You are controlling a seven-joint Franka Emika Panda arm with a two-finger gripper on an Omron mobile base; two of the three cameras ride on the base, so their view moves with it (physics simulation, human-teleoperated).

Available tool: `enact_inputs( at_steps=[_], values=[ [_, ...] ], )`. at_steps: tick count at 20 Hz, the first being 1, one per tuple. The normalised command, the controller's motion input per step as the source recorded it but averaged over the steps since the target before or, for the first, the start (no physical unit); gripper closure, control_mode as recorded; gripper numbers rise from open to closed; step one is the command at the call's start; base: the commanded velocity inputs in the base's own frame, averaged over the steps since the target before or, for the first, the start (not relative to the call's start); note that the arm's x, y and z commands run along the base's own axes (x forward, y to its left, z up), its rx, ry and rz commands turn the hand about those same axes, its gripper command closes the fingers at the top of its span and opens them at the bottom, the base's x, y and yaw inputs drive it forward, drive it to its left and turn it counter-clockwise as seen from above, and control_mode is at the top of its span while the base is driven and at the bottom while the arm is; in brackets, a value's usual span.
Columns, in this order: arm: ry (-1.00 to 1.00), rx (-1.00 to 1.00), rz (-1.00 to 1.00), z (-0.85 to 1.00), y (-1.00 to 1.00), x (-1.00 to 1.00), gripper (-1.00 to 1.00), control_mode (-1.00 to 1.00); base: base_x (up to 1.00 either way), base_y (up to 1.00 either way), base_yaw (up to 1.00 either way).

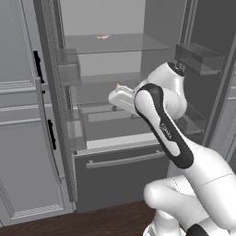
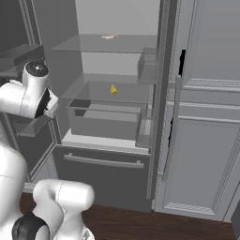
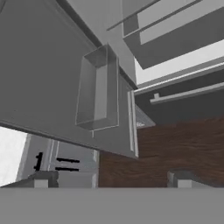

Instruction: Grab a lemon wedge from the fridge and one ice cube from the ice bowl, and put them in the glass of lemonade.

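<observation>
The fridge (image 1: 115, 171) stands with both doors open, its clear glass shelves showing. The lemon wedge (image 2: 114, 89), a tiny pale yellow piece, lies on the middle glass shelf above the crisper drawer; it also peeks out just above my hand as the lemon wedge (image 1: 117, 85). My gripper (image 3: 111, 180) is open, its two fingertips wide apart with nothing between them. It points down and left at the inside of the left door and the floor, below and in front of the wedge. The ice bowl and the glass of lemonade are out of view.
A small flat pinkish-brown item (image 1: 103, 37) lies on the top shelf. A clear door bin (image 3: 98, 89) hangs on the left door close to my hand. The bottom drawer's bar handle (image 2: 104, 161) and dark wood floor (image 3: 166, 148) lie below. Grey panelled cabinets (image 2: 206, 140) flank the fridge.
</observation>
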Motion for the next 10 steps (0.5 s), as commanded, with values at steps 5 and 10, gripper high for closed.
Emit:
enact_inputs(
  at_steps=[5,10],
  values=[
    [0.00,-0.31,-0.32,0.00,-0.97,-0.21,-1.00,-1.00,0.00,0.00,0.00],
    [0.00,-0.21,-0.31,-0.28,-0.87,-0.36,-1.00,-1.00,0.00,0.00,0.00]
  ],
)
